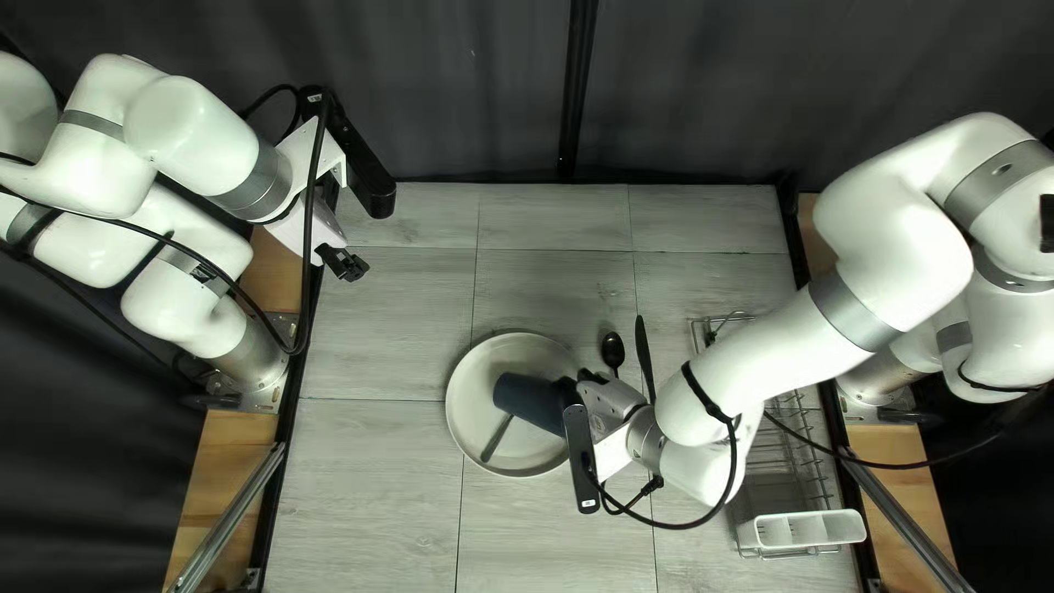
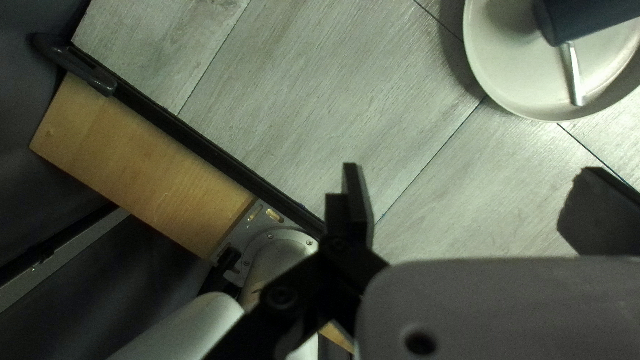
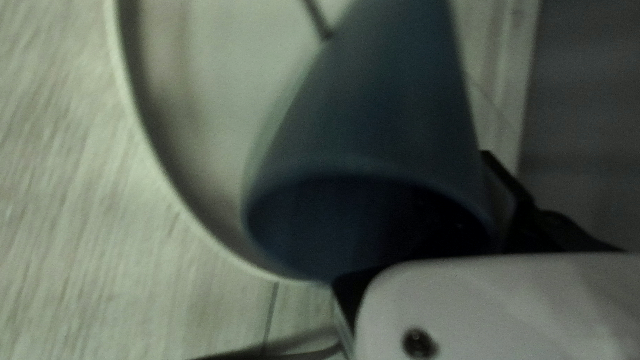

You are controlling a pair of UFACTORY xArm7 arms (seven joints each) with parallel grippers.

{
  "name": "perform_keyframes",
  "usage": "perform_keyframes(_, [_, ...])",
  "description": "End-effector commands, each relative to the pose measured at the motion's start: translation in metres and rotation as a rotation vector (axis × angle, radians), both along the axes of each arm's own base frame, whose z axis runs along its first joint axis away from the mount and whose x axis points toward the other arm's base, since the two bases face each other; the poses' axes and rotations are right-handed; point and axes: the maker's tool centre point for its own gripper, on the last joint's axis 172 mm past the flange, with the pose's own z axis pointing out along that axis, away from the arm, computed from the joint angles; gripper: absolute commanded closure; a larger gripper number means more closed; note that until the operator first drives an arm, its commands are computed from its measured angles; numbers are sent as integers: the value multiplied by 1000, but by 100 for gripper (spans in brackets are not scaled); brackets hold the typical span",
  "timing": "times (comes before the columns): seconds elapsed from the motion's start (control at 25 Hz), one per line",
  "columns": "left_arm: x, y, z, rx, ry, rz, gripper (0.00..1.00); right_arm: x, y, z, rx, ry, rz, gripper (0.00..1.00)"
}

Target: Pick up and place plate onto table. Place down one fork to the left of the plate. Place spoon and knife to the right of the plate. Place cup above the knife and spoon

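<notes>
Picking up the cup is the step you are on. Your right gripper sits at its mouth, and the cup lies on its side straight ahead of the tool, over the plate. Whether the gripper is clamped on the rim I cannot tell: the right wrist view shows the dark opening right up against it, but not the hold itself.

The spoon and knife lie side by side just beside the gripper, off the plate's edge. The cup belongs past their far ends. The fork lies beneath the cup, its handle reaching across the plate, so I judge that step not yet done.

Next you need a sure hold, a lift clear of the fork, and a wrist turn to stand the cup upright before you set it down. Your left gripper hangs wide open and empty over bare table, well apart from the plate.
</notes>
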Motion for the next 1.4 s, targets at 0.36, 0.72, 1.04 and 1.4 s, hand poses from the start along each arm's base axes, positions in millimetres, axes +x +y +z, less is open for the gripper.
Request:
perform_keyframes(0.36, [0,0,0,0,0,0,0,-8,-41,124,-22,78,-99,100])
perform_keyframes(0.72, [0,0,0,0,0,0,0,-73,-135,132,116,475,-210,100])
perform_keyframes(1.04, [0,0,0,0,0,0,0,-76,-135,131,135,506,-205,100])
perform_keyframes(1.4, [0,0,0,0,0,0,0,-86,-168,96,198,710,151,100])
